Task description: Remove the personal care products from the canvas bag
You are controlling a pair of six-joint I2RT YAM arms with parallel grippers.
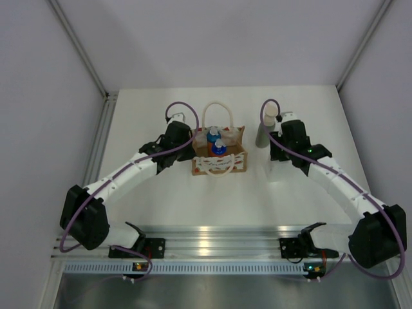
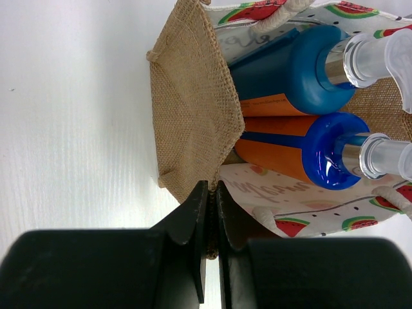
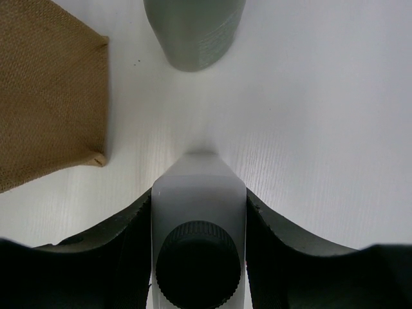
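Observation:
The canvas bag stands mid-table, and my left gripper is shut on its left burlap edge, as the left wrist view shows. Inside the bag lie the blue-and-orange bottle and the orange bottle with the blue cap; both also show from above. My right gripper is to the right of the bag, shut on the white squarish bottle with the dark cap, which stands upright on the table. The grey-green pump bottle stands just beyond it.
The bag's cream rope handles loop away from its opening. The bag's right burlap side is close to the left of my right gripper. Walls enclose the white table; a metal rail runs along the near edge.

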